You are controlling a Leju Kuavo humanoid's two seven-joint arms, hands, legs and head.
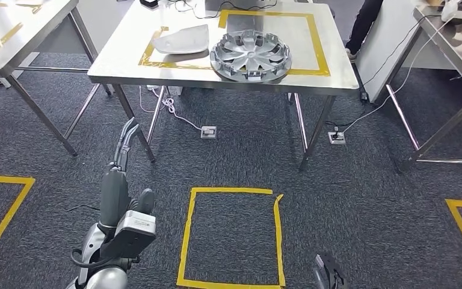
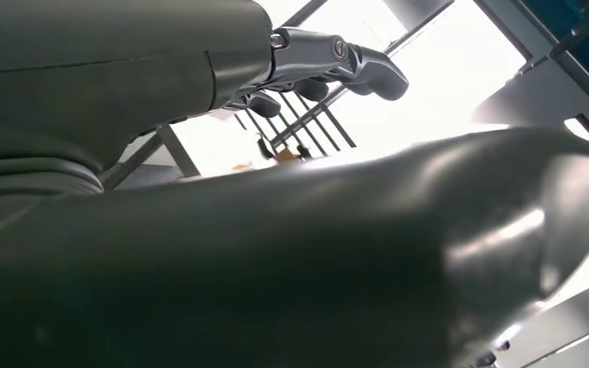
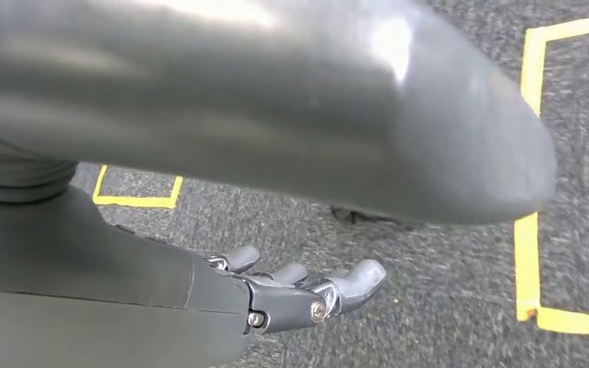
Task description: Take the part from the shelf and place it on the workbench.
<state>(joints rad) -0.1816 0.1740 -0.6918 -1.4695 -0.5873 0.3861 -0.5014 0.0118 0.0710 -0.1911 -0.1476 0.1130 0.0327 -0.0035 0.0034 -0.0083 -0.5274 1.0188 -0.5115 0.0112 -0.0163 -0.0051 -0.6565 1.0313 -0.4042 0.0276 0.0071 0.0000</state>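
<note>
Lying on the steel table (image 1: 120, 60), the silver wheel cover (image 1: 251, 55) sits at the near edge of a yellow tape rectangle (image 1: 320, 42), just beside a flat grey panel (image 1: 182, 40). Raised above the carpet, the left hand (image 1: 126, 143) holds nothing, fingers straight and slightly apart. The right hand (image 3: 307, 295), barely visible in the head view, hangs empty over the floor, its fingers loosely extended, partly hidden behind its thick thumb (image 3: 314, 115).

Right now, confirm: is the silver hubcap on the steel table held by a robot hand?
No. The silver hubcap rests on the steel table, untouched.
</note>
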